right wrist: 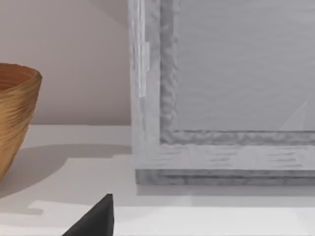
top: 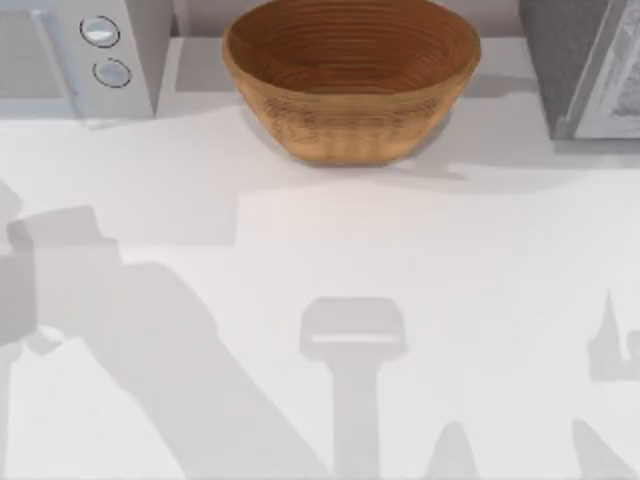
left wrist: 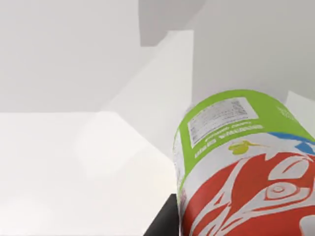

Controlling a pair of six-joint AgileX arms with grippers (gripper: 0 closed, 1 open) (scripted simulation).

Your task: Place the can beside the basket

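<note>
A white table with a woven basket at its far edge, centred. Left of the basket stands a pale appliance with two round knobs; right of it, a grey framed box. The left wrist view shows the can close against the camera, above the table, green end outward; whether the left jaws grasp it cannot be told. The right wrist view shows a dark fingertip near the basket and box; jaws' state unclear.
</note>
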